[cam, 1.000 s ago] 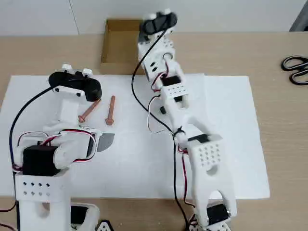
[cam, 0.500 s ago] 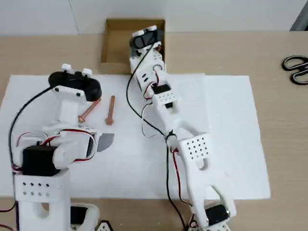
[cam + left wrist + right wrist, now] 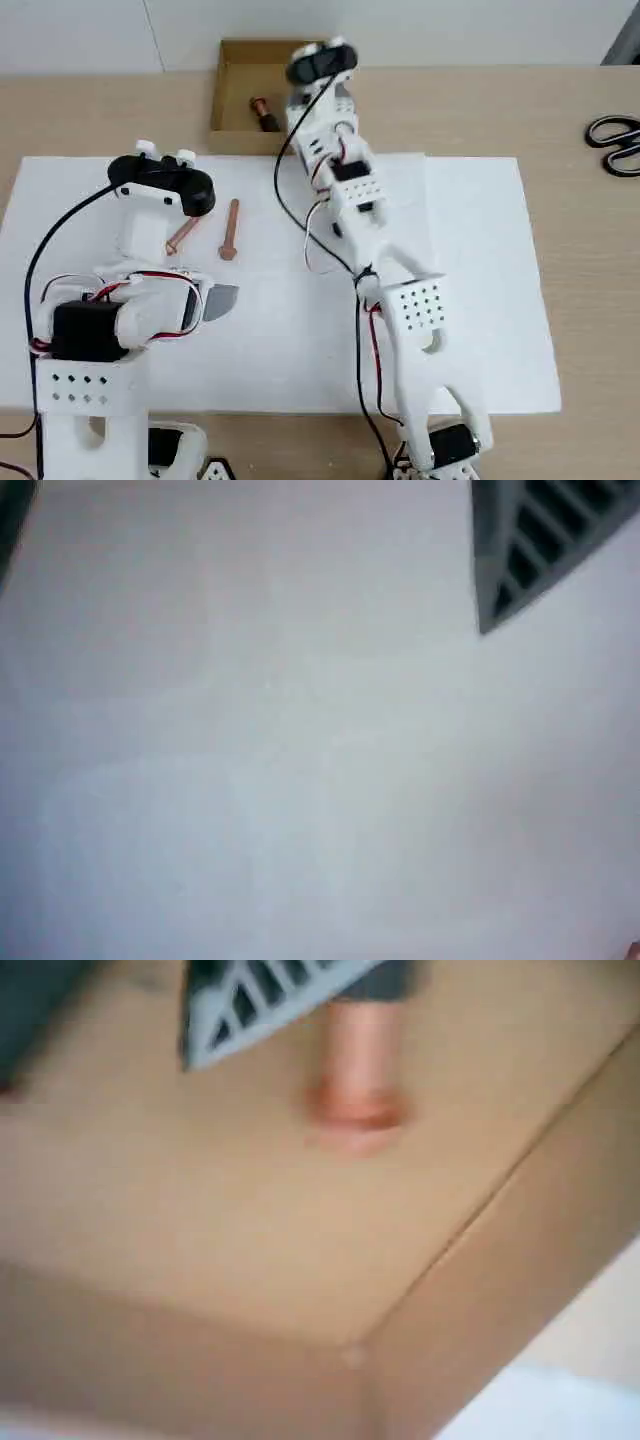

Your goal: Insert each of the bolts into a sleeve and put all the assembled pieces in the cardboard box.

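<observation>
White sheet (image 3: pixel 480 300), mid-table. Cardboard box (image 3: pixel 228 90), far edge. Right gripper (image 3: pixel 200 1030) over box; left gripper (image 3: pixel 215 300) over sheet, near left; jaw state cannot be told for either. Loose bolt (image 3: pixel 231 228) and second bolt (image 3: pixel 183 233) on sheet, left. Sleeved bolt (image 3: pixel 263 112) lying inside box.

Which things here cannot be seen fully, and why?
Left bolt, high view: one end hidden under the left arm's camera.
Assembled piece, right wrist view: blurred, sleeve end cut off at the edge.
Scissors, high view: cut off by the right edge.
Cardboard box, high view: right side hidden by the right arm.
</observation>
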Action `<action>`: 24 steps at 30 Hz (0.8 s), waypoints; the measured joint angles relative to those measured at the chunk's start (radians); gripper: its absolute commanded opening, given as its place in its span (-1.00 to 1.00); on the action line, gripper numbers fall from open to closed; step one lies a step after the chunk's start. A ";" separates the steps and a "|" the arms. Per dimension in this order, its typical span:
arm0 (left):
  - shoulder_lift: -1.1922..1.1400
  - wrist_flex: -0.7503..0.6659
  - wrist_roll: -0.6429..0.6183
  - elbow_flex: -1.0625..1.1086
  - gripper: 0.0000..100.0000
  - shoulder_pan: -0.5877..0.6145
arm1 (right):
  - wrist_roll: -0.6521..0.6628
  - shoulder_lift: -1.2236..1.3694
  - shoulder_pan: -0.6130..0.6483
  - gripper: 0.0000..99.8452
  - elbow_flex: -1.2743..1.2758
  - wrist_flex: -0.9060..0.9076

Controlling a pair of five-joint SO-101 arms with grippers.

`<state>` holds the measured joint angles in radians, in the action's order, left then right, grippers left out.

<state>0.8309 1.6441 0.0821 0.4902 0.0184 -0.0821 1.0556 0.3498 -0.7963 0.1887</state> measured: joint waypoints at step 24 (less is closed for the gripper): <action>0.000 0.000 0.000 0.000 -0.42 0.000 | -0.121 -0.542 -0.123 -0.49 0.000 1.174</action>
<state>0.8309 1.6441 0.0821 0.4902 0.0184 -0.2033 0.5140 0.2271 -0.7963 1.3625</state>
